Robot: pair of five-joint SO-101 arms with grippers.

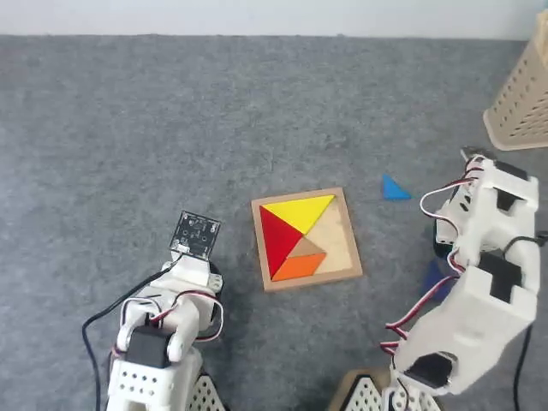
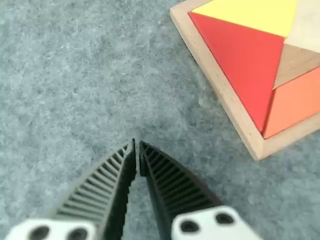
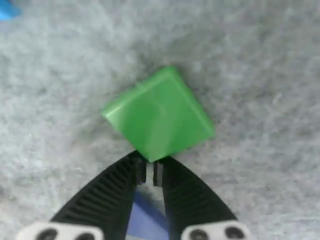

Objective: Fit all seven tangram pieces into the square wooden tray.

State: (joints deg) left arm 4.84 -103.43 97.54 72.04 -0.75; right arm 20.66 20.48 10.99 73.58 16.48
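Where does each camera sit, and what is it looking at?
High view: fixed overhead, looking down on the grey felt table and the square wooden tray; the white left arm and right arm show.
Left wrist view: rides that arm's wrist, looking down past the shut black left fingers at the tray's corner.
Right wrist view: rides that arm's wrist, looking down past the shut right fingers at a green square piece.
Shared: the high and left wrist views both show the tray and its red triangular piece.
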